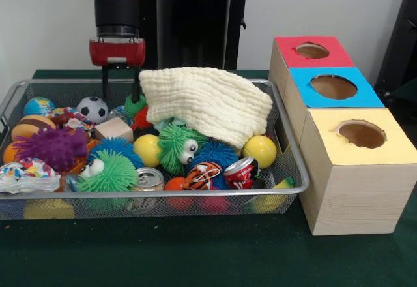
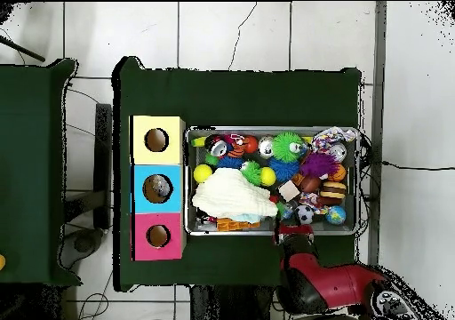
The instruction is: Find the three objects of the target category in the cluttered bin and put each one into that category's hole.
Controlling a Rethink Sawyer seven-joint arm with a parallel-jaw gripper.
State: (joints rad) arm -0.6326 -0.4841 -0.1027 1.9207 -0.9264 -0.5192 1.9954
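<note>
Clutter fills the bin (image 1: 287, 169) on the green tabletop (image 1: 195, 254) as seen from the front: a cream cloth (image 1: 208, 101) is heaped at about one o'clock inside it, with a purple spiky ball (image 1: 53, 147) at nine o'clock, a soccer ball (image 1: 92, 108) at eleven, yellow balls (image 1: 260, 150) and crushed cans (image 1: 241, 169) toward five. The tool (image 1: 120, 88) hangs from the red arm over the far rim at eleven o'clock, its thin fingers (image 1: 135, 85) apart, holding nothing. Three boxes, red (image 1: 311, 55), blue (image 1: 335, 91) and yellow (image 1: 358, 163), stand just beside the bin at three o'clock. From overhead, the bin (image 2: 354, 228) lies mid-tabletop, boxes at its nine o'clock, the arm (image 2: 311, 276) at its six o'clock edge.
</note>
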